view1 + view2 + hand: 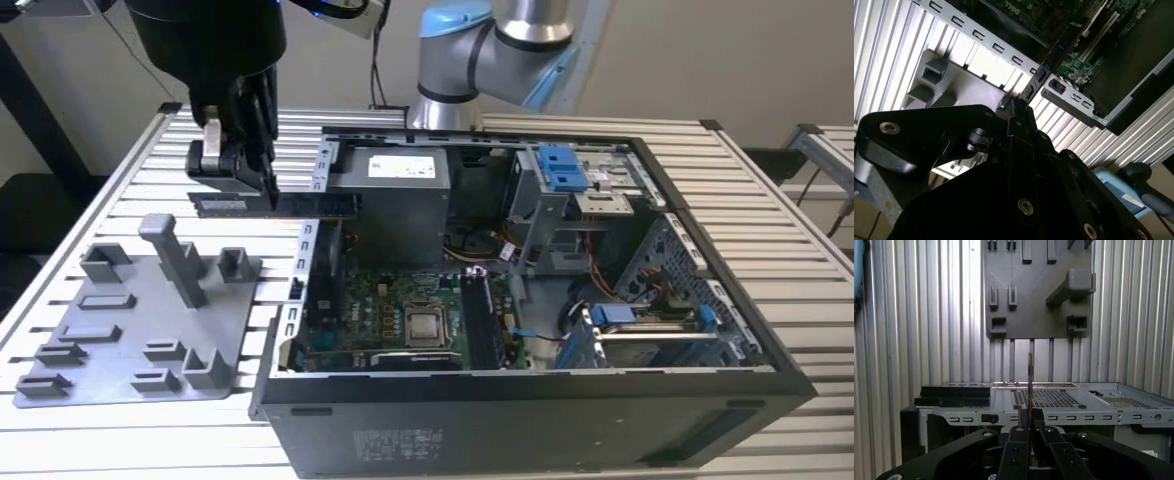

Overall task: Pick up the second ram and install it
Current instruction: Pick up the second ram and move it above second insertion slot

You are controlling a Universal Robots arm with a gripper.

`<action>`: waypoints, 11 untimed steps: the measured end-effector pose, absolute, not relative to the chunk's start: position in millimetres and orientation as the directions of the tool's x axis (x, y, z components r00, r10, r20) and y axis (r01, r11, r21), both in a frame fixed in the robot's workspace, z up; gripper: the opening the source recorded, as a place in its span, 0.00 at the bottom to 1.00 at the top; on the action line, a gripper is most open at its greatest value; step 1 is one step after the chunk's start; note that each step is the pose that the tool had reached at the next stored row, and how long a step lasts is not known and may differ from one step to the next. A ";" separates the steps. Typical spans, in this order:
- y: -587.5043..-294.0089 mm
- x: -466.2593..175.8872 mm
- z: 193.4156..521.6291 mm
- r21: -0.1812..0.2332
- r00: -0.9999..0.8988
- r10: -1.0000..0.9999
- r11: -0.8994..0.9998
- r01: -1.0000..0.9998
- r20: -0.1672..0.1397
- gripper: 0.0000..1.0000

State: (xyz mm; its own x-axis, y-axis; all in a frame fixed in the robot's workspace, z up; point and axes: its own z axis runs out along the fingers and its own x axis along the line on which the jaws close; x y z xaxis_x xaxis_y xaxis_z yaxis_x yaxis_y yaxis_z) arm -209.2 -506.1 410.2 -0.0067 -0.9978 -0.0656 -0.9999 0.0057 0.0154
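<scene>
**Ram in the claw, held above the case edge**

In the upper left of the exterior view, the gripper [247, 192] is pinched narrow on the second ram [314, 205]. The strip lies level, between the grey tray [114, 340] and the open computer case [534, 385] on the slatted table [761, 200]. It seems to hang clear of both. The first wrist view shows the strip edge-on [1030, 375].

Ribbed pale metal worktop [120, 180], matt grey plastic tray [120, 335] at the exterior view's left, matt black computer case [534, 430], smooth dark-green circuit-board second ram [314, 204], matt black fingers [1015, 452], glossy blue plastic clips [563, 167]
</scene>
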 end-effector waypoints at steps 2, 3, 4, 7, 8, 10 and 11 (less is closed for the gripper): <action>-506.2 -207.5 410.2 0.015 -0.007 -0.998 0.006 -1.000 -0.066 0.14; -506.2 -206.4 410.2 0.015 -0.007 -0.998 0.006 -1.000 -0.066 0.14; -506.2 -205.1 410.2 0.015 -0.007 -0.998 0.006 -1.000 -0.066 0.14; -506.2 -200.5 410.2 0.015 -0.007 -0.998 0.006 -1.000 -0.066 0.14; -506.2 -198.8 410.1 0.015 -0.007 -0.998 0.006 -1.000 -0.066 0.14; -506.2 -195.6 410.2 0.015 -0.007 -0.998 0.006 -1.000 -0.066 0.14; -506.2 -193.8 410.2 0.015 -0.007 -0.998 0.006 -1.000 -0.066 0.14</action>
State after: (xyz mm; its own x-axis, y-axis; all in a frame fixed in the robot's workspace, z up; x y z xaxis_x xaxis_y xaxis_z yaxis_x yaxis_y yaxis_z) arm -193.8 -506.2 410.2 -0.0068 -0.9978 -0.0656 -0.9999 0.0058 0.0154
